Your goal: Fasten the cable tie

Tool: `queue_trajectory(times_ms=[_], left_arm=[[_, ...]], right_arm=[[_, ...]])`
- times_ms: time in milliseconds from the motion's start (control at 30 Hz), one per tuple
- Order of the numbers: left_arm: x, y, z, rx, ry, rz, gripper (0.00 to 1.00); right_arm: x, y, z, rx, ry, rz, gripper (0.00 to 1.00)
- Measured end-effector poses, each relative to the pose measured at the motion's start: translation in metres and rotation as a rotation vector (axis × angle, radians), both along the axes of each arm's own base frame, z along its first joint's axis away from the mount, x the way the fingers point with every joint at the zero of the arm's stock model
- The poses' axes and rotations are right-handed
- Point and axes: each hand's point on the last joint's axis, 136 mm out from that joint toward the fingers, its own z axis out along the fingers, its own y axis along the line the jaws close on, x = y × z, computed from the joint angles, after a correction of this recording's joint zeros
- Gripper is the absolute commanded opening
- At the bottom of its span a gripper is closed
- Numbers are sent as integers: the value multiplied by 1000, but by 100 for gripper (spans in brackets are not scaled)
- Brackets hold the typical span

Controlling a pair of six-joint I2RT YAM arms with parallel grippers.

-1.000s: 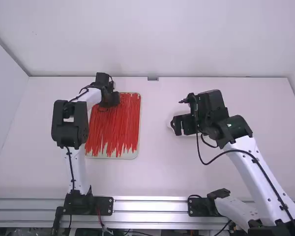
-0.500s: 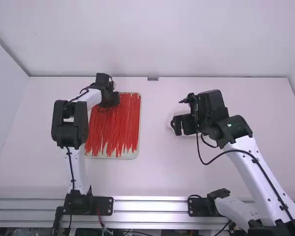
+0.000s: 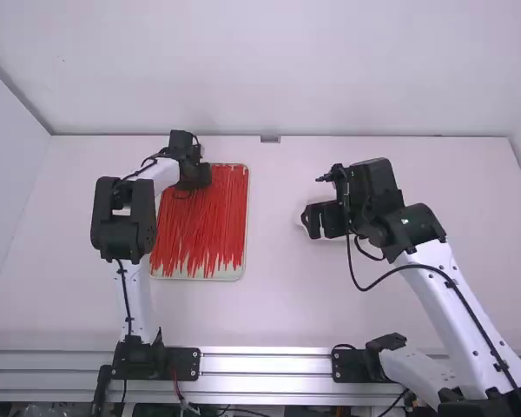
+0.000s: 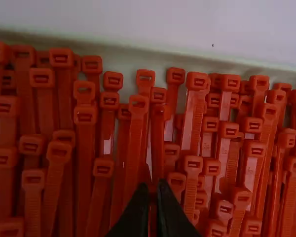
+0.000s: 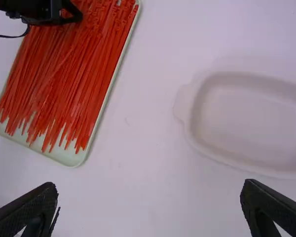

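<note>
Over the last second almost no motion is being recorded. In the high view the left hand (image 3: 190,176) is being held low at the far end of the tray (image 3: 240,265), shifted only a trace. The right hand (image 5: 148,187) is being kept hovering over the table (image 3: 278,287), hardly displaced. This is being read as a grasp being settled rather than a lift; the fastening itself is not yet being attempted.

The red cable ties (image 3: 201,228) are being kept side by side in a dense layer on the tray, heads toward the far end.

Left wrist view: detail hidden from above is being supplied here. The left hand's fingers (image 4: 138,212) are being pressed nearly together among the tie heads, with a thin orange strip between them. The hand is therefore being judged clenched on one cable tie (image 4: 155,168), though the contact is being partly hidden.

Right wrist view: the right hand is being held spread wide, grasping nothing. A pale empty dish (image 5: 246,113) is being shown just beyond it; from above that dish is being mostly covered by the arm.
</note>
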Motion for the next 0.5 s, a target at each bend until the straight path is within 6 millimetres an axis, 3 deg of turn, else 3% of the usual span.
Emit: queue_trajectory(times_ms=[333, 500], left_arm=[[-3, 0, 3, 2, 25, 2, 2], [10, 3, 27, 16, 5, 9, 2]], right_arm=[[3, 1, 2, 5, -15, 0, 99], [3, 1, 2, 5, -15, 0, 100]])
